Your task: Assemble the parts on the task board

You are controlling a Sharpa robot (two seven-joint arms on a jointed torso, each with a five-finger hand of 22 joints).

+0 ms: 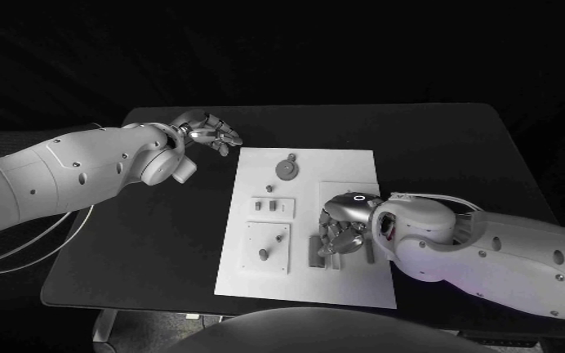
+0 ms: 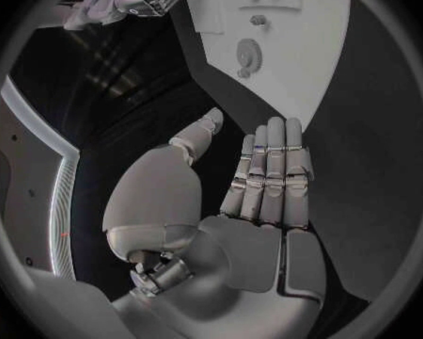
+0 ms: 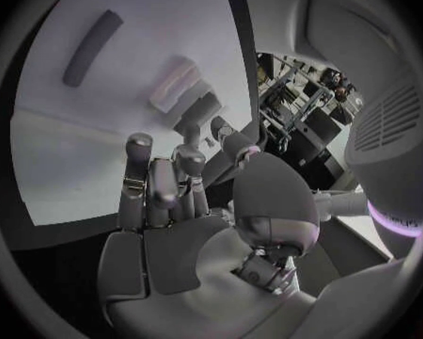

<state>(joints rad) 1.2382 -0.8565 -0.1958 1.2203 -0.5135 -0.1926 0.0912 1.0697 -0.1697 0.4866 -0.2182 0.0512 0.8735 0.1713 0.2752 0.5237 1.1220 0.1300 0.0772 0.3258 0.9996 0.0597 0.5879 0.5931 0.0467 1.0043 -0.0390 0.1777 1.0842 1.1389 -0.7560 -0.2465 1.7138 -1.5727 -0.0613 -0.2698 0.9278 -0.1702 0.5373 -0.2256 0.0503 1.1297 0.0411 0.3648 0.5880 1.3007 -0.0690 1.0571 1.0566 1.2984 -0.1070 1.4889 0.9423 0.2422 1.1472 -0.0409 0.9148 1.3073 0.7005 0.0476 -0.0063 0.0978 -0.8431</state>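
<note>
Working my right hand (image 1: pixel 344 230) low over the grey parts (image 1: pixel 320 251) at the near right of the task board (image 1: pixel 353 161) — can't tell if anything's pinched yet, so I'd go slow — left hand (image 1: pixel 210 132) idles empty, fingers apart, off the far-left corner.

A: Dim all round; the task board (image 1: pixel 353 279) is the brightest patch on the black table (image 1: pixel 141 230), with dark surroundings.

B: Both wrist views bend straight edges, dark frames circling each; soft sheen on the metal.
</note>
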